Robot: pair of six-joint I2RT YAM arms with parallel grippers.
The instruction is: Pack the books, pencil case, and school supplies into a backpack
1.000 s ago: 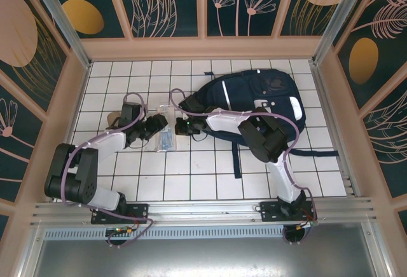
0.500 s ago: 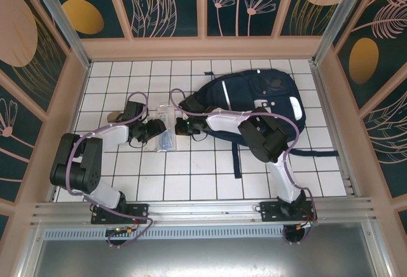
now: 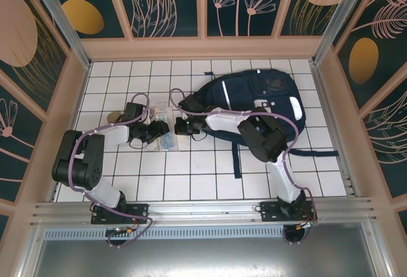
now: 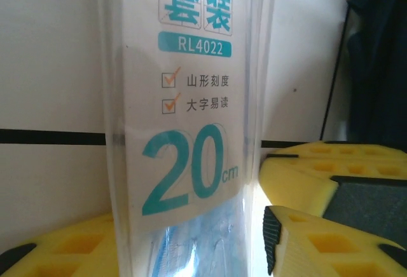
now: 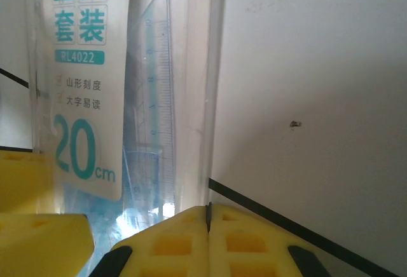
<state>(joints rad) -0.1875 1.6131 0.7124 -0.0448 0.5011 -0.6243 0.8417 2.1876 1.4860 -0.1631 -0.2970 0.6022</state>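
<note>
The clear plastic packet (image 3: 165,132) marked "20cm", with blue rulers inside, lies on the white tiles just left of the navy backpack (image 3: 261,96). My left gripper (image 3: 154,131) is open, and its yellow fingers (image 4: 318,245) straddle the packet (image 4: 191,131) with a gap on the right side. From the opposite side my right gripper (image 3: 182,126) meets the packet. Its fingers (image 5: 248,242) are pressed together on the packet's thin right edge (image 5: 206,131). The books are out of view.
The backpack's dark straps (image 3: 236,156) trail toward the near edge and to the right. A pale flat item (image 3: 113,118) lies partly under my left arm. Wooden walls (image 3: 81,99) enclose the tiled floor.
My left arm has folded, its elbow swinging up and in, while its gripper has stayed at the packet. The right arm has held still.
</note>
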